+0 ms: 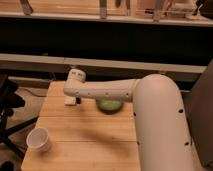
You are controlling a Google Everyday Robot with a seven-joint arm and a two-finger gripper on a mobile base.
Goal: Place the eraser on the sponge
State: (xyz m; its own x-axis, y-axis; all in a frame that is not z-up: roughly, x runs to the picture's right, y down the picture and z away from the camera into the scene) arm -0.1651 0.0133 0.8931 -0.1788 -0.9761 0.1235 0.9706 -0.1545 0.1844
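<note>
My white arm reaches left across the wooden table (85,145), and the gripper (73,100) hangs below the wrist near the table's far left part. A small white block, probably the sponge (69,101), lies on the tabletop by the gripper. A green rounded thing, likely a bowl (110,105), lies to the right of the gripper, with the arm covering its top half.
A white paper cup (39,139) stands near the table's front left corner. A black chair base (7,125) sits left of the table. A dark shelf unit runs behind the table.
</note>
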